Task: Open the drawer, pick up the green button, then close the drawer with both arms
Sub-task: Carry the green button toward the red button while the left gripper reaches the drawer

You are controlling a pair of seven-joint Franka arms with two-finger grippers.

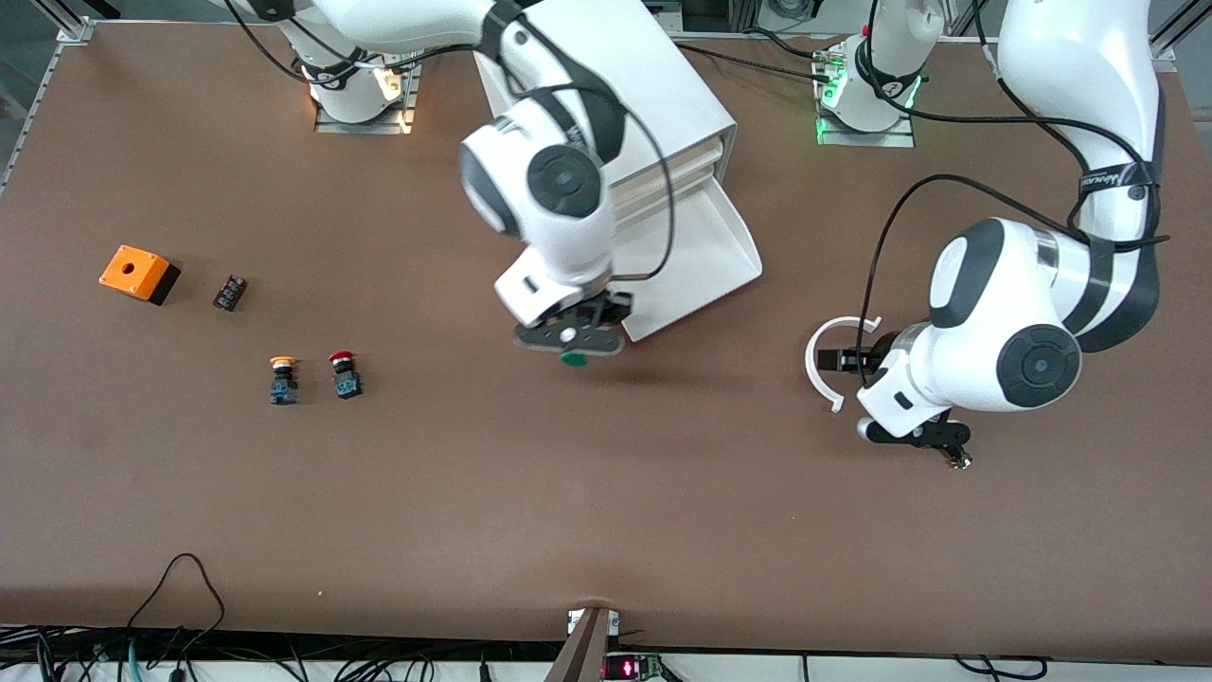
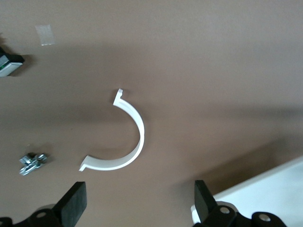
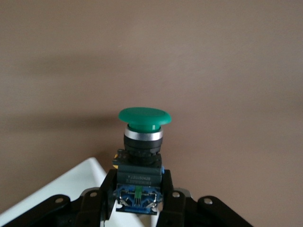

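Observation:
The lowest drawer [image 1: 705,242] of the white cabinet [image 1: 653,85] stands pulled out, its white tray showing. A corner of the tray also shows in the right wrist view [image 3: 52,191]. My right gripper [image 1: 571,343] hangs over the table just off the tray's front corner and is shut on the button [image 1: 574,359]. In the right wrist view the gripper [image 3: 137,196] clamps the button's black-and-blue body, and its green cap [image 3: 144,117] points away from the hand. My left gripper [image 1: 923,438] is open and empty [image 2: 139,208], high over the table toward the left arm's end.
A white half-ring [image 1: 833,365] [image 2: 120,142] and a small metal part [image 2: 33,162] lie by the left gripper. Toward the right arm's end stand an orange-capped pushbutton [image 1: 283,379], a red-capped pushbutton [image 1: 346,375], a small black block [image 1: 229,292] and an orange box [image 1: 139,273].

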